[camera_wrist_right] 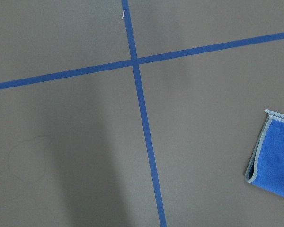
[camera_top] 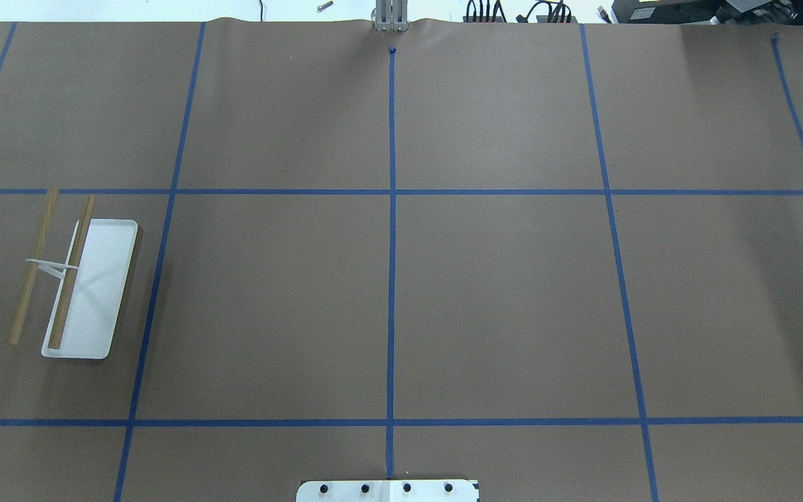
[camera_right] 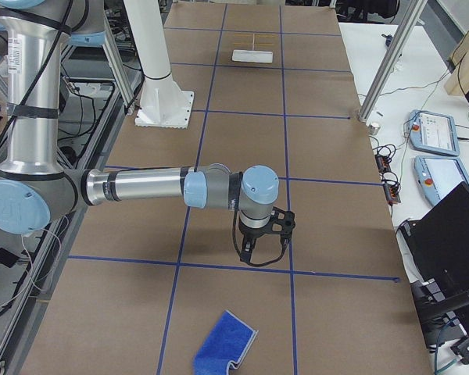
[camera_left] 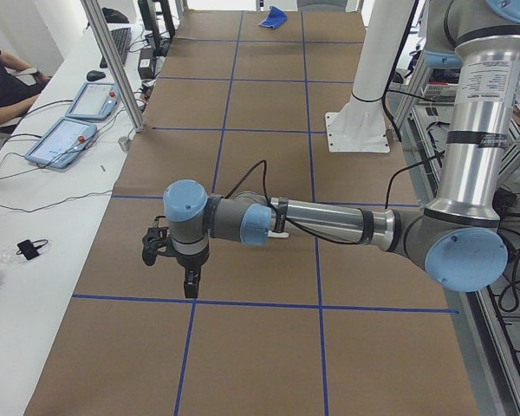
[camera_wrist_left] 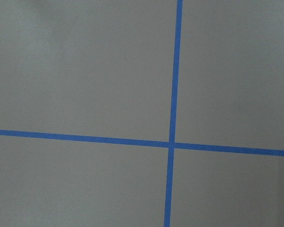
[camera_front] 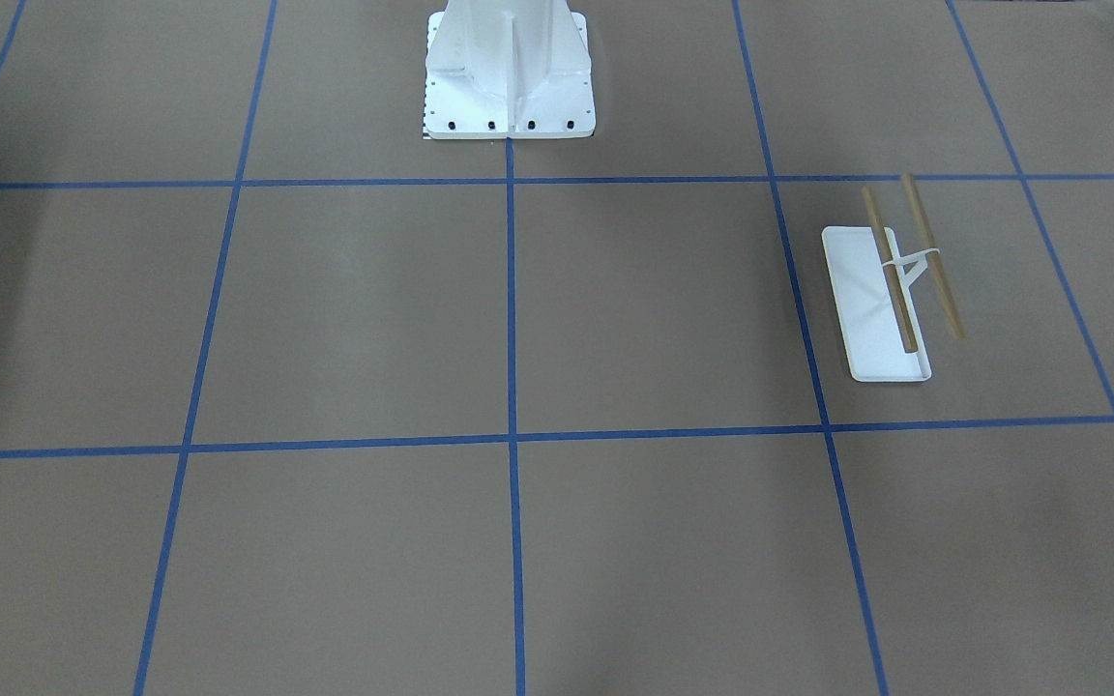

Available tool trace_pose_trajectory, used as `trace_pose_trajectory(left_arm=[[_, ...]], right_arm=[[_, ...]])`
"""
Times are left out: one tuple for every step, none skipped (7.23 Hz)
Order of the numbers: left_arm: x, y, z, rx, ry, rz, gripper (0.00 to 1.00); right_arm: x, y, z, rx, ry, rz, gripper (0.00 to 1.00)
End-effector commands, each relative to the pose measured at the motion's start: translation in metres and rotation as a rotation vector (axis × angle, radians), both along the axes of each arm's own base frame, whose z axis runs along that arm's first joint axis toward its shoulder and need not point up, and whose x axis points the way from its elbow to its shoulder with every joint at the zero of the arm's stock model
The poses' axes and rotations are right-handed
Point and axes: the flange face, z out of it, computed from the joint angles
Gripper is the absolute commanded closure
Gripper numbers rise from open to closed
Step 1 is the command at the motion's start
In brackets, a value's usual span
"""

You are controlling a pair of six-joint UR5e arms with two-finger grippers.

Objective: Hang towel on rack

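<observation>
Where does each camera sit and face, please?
Front-facing: across the table, facing white bolted pedestal; white-tray, wooden-rod rack right.
Overhead: behind robot, looking down; pedestal edge.
Exterior left: left end; left arm near.
Exterior right: right end; right arm, royal-blue cloth towel.
Left wrist: down at blue tape only.
Right wrist: down; towel corner.
Front and overhead share the rack.

The towel is cut off by the right wrist view's right edge.

silver arm tubes, pale-blue joint caps
</observation>
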Motion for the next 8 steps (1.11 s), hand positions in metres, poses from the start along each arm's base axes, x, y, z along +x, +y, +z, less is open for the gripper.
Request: trace_pose_trajectory(left_arm=[[0.0002, 0.0102, 0.0113, -0.012, 0.002, 0.000, 0.01], [0.0002, 0.0101, 0.0105, -0.009, 0.002, 0.000, 0.01], [0.0010, 0.0101, 0.0120, -0.012, 0.002, 0.002, 0.01], [0.0010, 0.0101, 0.0120, -0.012, 0.002, 0.002, 0.01], [0.0010, 0.0104, 0.0119, -0.016, 0.001, 0.003, 0.01], [0.0009, 0.0103, 0.0132, -0.016, 0.000, 0.003, 0.01], [0.0010, 0.0110, 0.0153, -0.019, 0.001, 0.003, 0.01], [0.0009, 0.0111, 0.0142, -0.019, 0.000, 0.003, 0.01]], right_arm=[[-0.0002, -0.0018, -0.0018, 0.002, -0.001, 0.002, 0.00], [-0.0001, -0.0025, -0.0010, 0.001, 0.000, 0.003, 0.00], [0.0002, -0.0038, 0.0002, -0.001, 0.005, 0.004, 0.00], [0.0000, -0.0046, -0.0022, 0.002, 0.002, 0.005, 0.00], [-0.0001, -0.0058, -0.0028, 0.002, 0.000, 0.005, 0.00], [-0.0011, -0.0067, -0.0024, 0.003, 0.006, 0.003, 0.00], [-0.0010, -0.0068, -0.0031, 0.005, 0.008, 0.002, 0.00], [-0.0010, -0.0068, -0.0031, 0.005, 0.008, 0.002, 0.00]])
